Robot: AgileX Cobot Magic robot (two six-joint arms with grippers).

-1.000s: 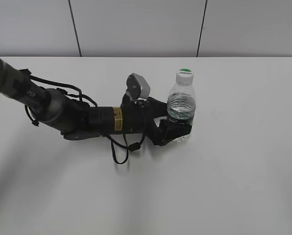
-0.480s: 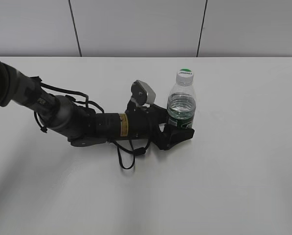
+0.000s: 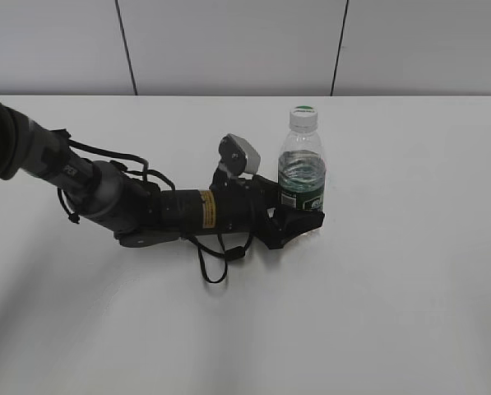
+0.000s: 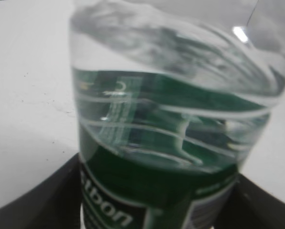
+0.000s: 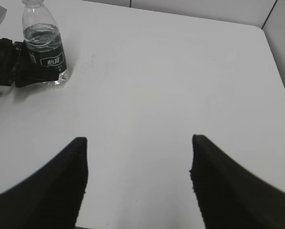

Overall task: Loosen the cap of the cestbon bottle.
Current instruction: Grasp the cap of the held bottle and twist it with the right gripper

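The cestbon bottle (image 3: 301,177) stands upright on the white table, clear with a dark green label and water inside. Its white cap (image 3: 303,118) with a green top sits on the neck. My left gripper (image 3: 298,217) lies low on the table and is shut on the bottle's lower body. In the left wrist view the bottle (image 4: 171,133) fills the frame, with a dark finger (image 4: 47,195) on each side. My right gripper (image 5: 138,143) is open and empty over bare table, far from the bottle (image 5: 43,45). It does not show in the exterior view.
The left arm (image 3: 130,206) with its loose cables stretches across the table from the left. A white wall with dark seams runs behind the table's far edge (image 3: 393,96). A table edge (image 5: 276,62) shows at the right of the right wrist view.
The bottle still stands upright, shifted slightly left. The left arm shifted a little right, then held its grip.
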